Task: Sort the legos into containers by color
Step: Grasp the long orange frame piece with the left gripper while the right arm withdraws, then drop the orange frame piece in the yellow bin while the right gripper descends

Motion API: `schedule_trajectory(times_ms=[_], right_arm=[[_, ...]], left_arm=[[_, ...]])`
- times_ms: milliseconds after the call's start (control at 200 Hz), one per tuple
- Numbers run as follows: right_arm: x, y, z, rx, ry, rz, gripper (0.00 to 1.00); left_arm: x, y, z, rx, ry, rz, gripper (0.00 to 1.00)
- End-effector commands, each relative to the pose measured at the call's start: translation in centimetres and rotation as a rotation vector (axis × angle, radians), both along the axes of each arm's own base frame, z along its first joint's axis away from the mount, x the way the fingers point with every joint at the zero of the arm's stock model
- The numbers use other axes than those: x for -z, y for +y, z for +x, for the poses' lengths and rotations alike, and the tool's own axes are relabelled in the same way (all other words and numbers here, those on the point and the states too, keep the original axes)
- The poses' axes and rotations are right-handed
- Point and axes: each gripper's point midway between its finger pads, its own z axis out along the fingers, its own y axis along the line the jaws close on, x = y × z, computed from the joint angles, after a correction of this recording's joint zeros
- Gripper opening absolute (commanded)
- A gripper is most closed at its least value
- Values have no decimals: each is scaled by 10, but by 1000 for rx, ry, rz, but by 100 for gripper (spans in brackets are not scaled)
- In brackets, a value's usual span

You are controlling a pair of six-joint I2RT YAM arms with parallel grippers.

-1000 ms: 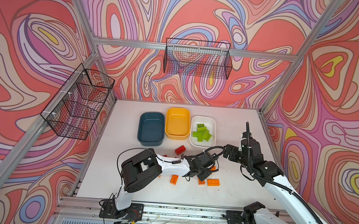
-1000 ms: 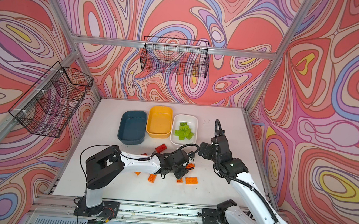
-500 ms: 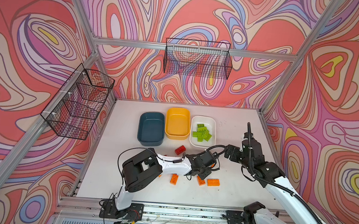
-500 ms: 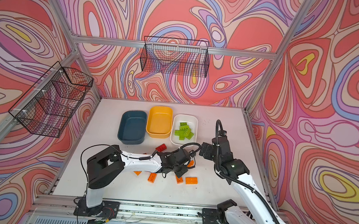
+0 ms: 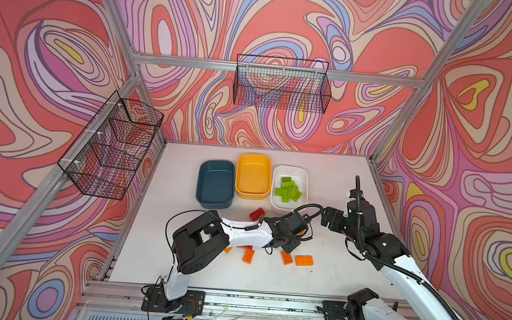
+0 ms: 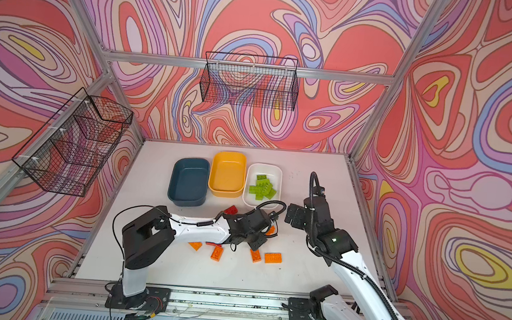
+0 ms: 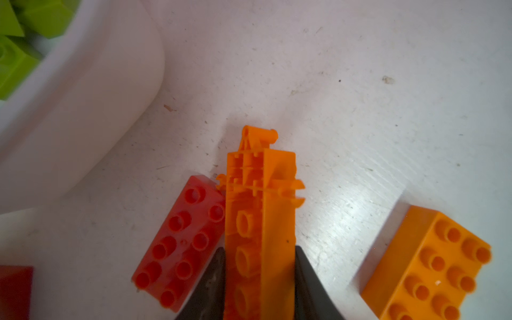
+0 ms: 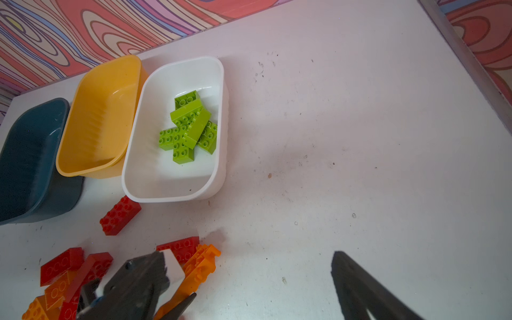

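Left gripper (image 7: 259, 257): clamped on an orange brick (image 7: 260, 210), gripped by its long sides.
Orange brick: found just beside a red brick (image 7: 180, 243), near the white tray (image 8: 166, 180).
Right gripper (image 5: 328, 218): jaws spread wide, nothing held.
Lime green bricks (image 8: 188, 127): piled in the white tray.

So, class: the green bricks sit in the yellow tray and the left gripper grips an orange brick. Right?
No: the right wrist view shows the green bricks in the white tray, not the yellow tray. The left gripper does grip an orange brick.
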Motion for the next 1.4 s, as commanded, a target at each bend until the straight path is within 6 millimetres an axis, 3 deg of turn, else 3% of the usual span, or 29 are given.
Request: schedule_trajectory(times_ms=[0,245,596,781,942,1097,1197,1312,1392], right_arm=[[-13,0,-1,2,-21,15,98],[-15,4,2,-13,-23,26,98],[-9,15,7,-49,-6,59,98],[5,19,4,-65,29,72,98],[21,17,-3,-67,80,56,98],[36,20,-11,-75,122,75,98],[50,23,-19,-90,175,94,98],[71,26,-32,-75,234,143,97],[88,28,-42,-63,283,169,97]], left_arm=[[-43,9,20,-43,-63,-45,9],[-86,48,60,-147,-137,-75,11],[-122,134,159,-446,-190,-130,13],[-115,172,213,-594,-154,-163,15],[-95,185,244,-651,-81,-167,20],[-76,179,263,-654,-46,-164,42],[-68,176,270,-675,-13,-163,64],[-74,167,265,-664,35,-221,81],[-90,164,256,-670,24,-292,89]])
